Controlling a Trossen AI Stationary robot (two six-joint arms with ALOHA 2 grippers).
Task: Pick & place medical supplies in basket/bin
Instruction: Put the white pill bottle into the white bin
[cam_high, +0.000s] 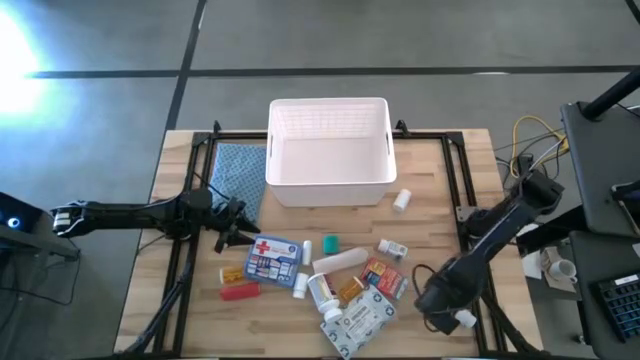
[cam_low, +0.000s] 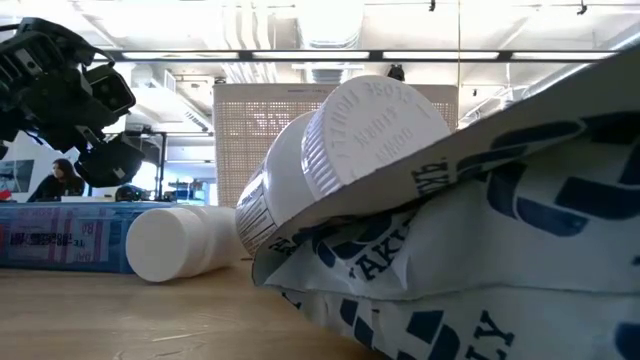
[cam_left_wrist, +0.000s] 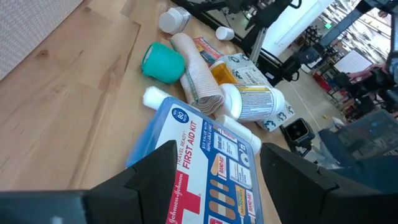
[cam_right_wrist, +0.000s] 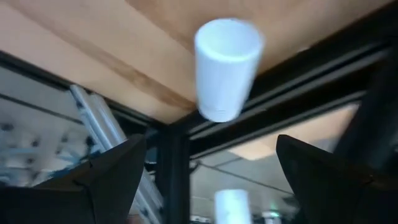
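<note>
The medical supplies lie in a cluster on the table's near half. They include the blue-white first-aid box (cam_high: 272, 258) (cam_left_wrist: 205, 168), white pill bottles (cam_high: 322, 291) (cam_low: 340, 150), orange bottles (cam_high: 385, 278), a red box (cam_high: 239, 291) and a grey-white pack (cam_high: 358, 320) (cam_low: 480, 250). The white bin (cam_high: 328, 150) stands at the far middle. My left gripper (cam_high: 237, 228) (cam_left_wrist: 217, 177) is open and hovers above the first-aid box's left end. My right gripper (cam_high: 445, 305) (cam_right_wrist: 217, 180) is open at the table's right near corner. It points at a small white bottle (cam_right_wrist: 226, 67) (cam_high: 466, 318) on the table edge without touching it.
A blue cloth (cam_high: 238, 172) lies left of the bin. One white bottle (cam_high: 402, 199) sits alone right of the bin. A teal cap (cam_left_wrist: 163, 62) and a beige roll (cam_left_wrist: 198, 73) lie beside the first-aid box. Black frame rails (cam_high: 470, 190) run along the table's sides. Bare wood lies left of the cluster.
</note>
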